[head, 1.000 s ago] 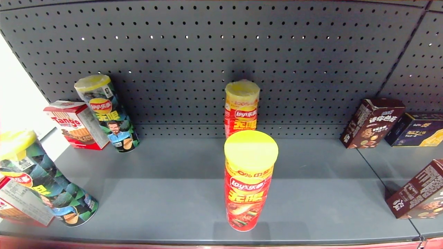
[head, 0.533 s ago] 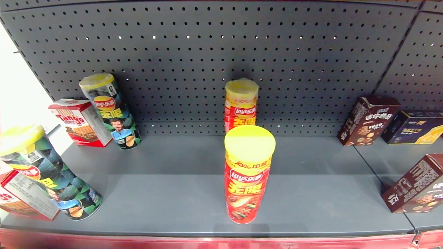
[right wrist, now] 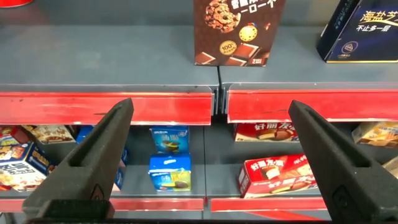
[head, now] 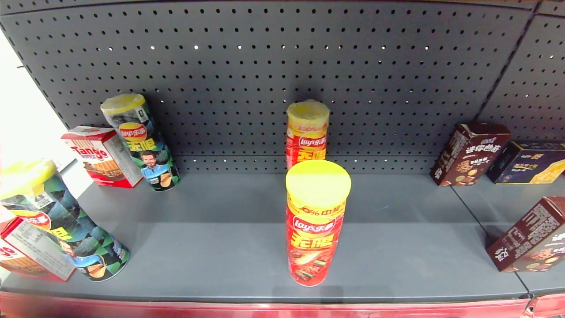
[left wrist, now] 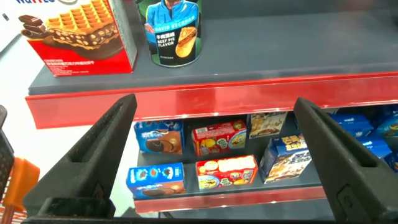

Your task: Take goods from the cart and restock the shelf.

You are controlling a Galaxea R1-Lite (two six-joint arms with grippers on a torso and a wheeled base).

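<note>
Nothing on the shelf [head: 212,247] had moved; only the head camera's aim had shifted slightly. The left gripper [left wrist: 214,102] and right gripper [right wrist: 211,104] hung before the shelf's red front edge, fingers spread wide, holding nothing. The red chip canister [head: 315,221] stood upright near the front, a second red canister [head: 307,132] behind it. With its yellow lid and glossy tube, it looked light, stiff yet crushable, and slick. I'd grip it mid-body.

We log our left tool [left wrist: 214,101] as two matte black fingers [left wrist: 93,158]: long tapered wedges, bevelled edges, flat inner faces. Our right tool [right wrist: 211,104] looks the same: black, angular, grainy plastic wedges widening toward the base.
</note>
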